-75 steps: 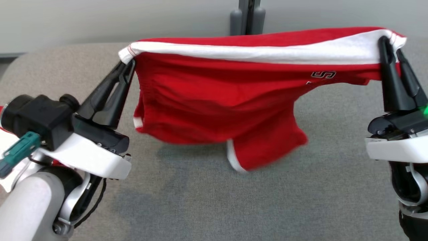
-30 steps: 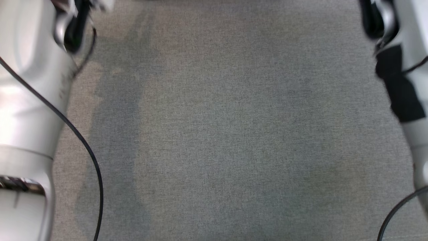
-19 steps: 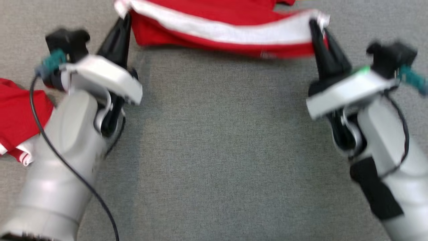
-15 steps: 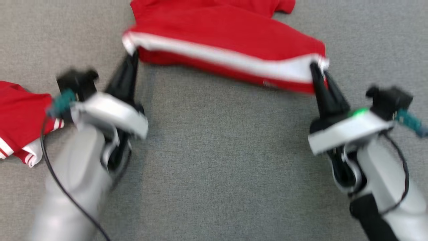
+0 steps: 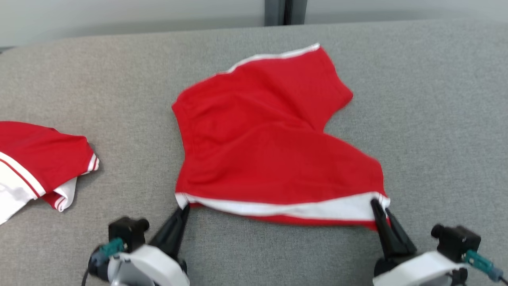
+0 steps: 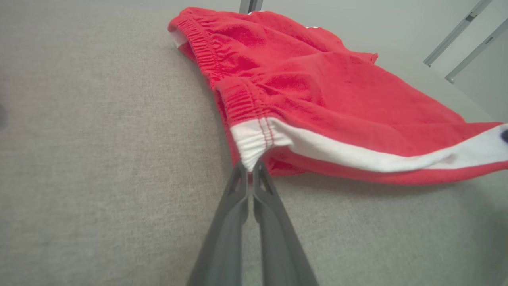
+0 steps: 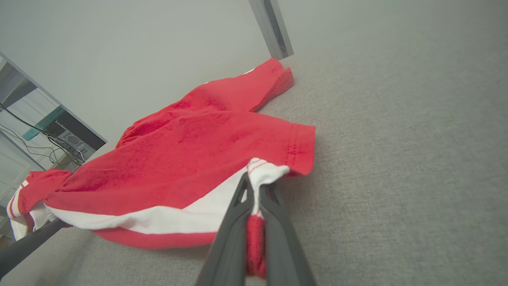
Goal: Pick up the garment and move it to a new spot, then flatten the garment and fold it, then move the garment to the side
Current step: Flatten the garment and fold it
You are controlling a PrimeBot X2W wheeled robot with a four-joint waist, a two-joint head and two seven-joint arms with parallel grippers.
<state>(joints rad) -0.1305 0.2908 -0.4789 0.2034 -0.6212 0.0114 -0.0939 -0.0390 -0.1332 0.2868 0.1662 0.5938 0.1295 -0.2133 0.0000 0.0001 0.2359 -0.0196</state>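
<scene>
Toward the left edge of the grey cloth-covered surface (image 5: 436, 119), well apart from the work, lies a second red garment (image 5: 37, 153) with white stripes. It is bunched up and partly cut off by the border of the head view. Beyond the far edge of the surface a dark upright post (image 5: 285, 12) stands against a pale wall (image 5: 119, 16).

The red shorts (image 5: 270, 151) lie spread in the middle of the surface. Their gathered elastic edge is on the robot's left and their two legs point to its right, the farther leg angling away toward the post. A white stripe runs along the near edge, and a thinner white line trims the far one.

The left pincer (image 6: 250, 166) is closed on the near white stripe at the corner where it meets the elastic edge. The right pincer (image 7: 254, 182) is closed on the other end of that stripe, at the stitched hem of the nearer leg, with a little red cloth hanging between its fingers. The stripe stretches between the two, raised slightly so that shadow shows under it, while the rest of the cloth rests on the surface beyond the fingertips.

Counted: two red garments, two pincers, one post.
</scene>
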